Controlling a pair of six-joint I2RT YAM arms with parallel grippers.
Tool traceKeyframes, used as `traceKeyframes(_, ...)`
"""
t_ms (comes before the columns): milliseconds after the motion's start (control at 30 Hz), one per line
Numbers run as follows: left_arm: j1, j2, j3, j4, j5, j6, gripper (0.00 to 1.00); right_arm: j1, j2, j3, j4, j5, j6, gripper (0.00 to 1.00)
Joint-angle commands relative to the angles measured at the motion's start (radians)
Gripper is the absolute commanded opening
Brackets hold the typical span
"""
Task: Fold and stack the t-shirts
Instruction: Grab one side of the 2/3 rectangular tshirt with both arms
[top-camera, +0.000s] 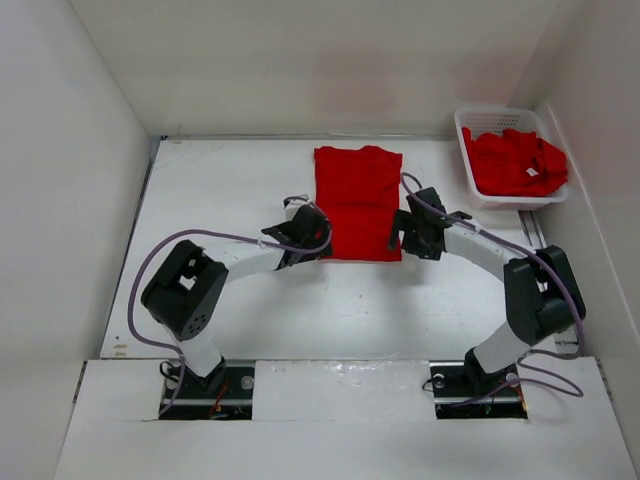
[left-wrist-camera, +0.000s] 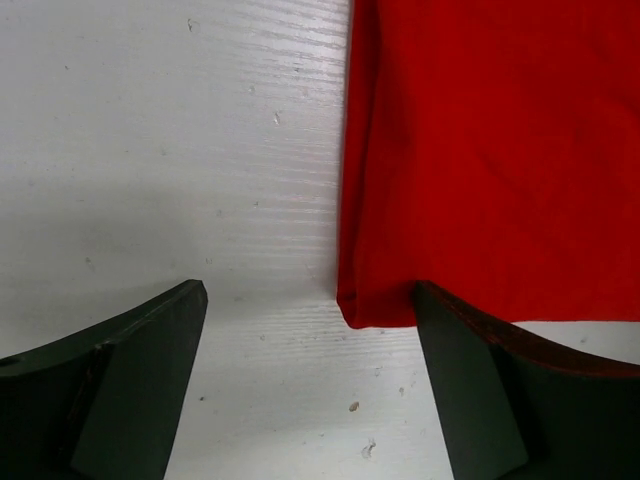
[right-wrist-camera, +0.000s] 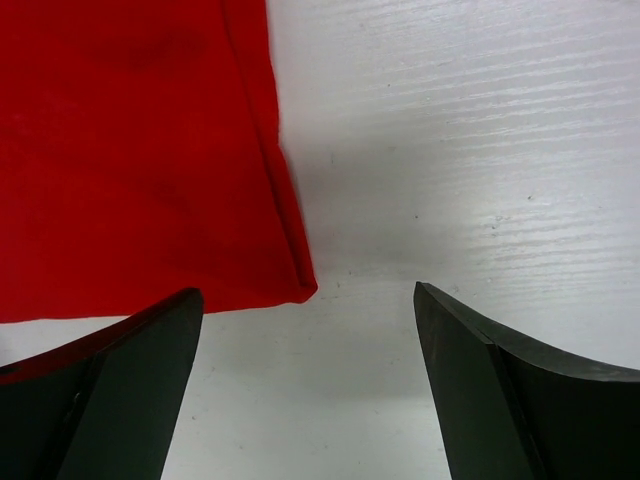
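Fingers (left-wrist-camera: 130, 390) apart beside folded t-shirt (top-camera: 358, 200)

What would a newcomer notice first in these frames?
The folded red t-shirt lying flat in the middle, bright against the white table. The left hand and right hand flank its near corners, both open. At the far right, a white basket holds more crumpled red shirts.
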Motion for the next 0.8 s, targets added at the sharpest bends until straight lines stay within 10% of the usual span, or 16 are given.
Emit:
traceKeyframes(0,-0.001,0.011,0.036,0.026,0.002,0.029,0.79,-0.002,0.029,0.011,0.055,-0.026,0.021,0.91)
traceKeyframes(267,-0.044,0.076,0.046,0.026,-0.012,0.038,0.61,-0.002,0.072,-0.018,0.083,-0.085,0.025,0.73)
traceKeyframes(433,-0.053,0.111,0.046,0.026,-0.003,0.029,0.42,-0.002,0.102,-0.029,0.121,-0.085,0.047,0.35)
traceKeyframes(567,-0.053,0.12,0.037,0.026,0.006,0.009,0.03,0.007,0.103,-0.029,0.11,-0.095,0.056,0.12)
traceKeyframes(767,-0.094,0.013,-0.041,0.026,-0.018,-0.014,0.0,0.039,-0.029,-0.069,0.043,-0.105,0.047,0.01)
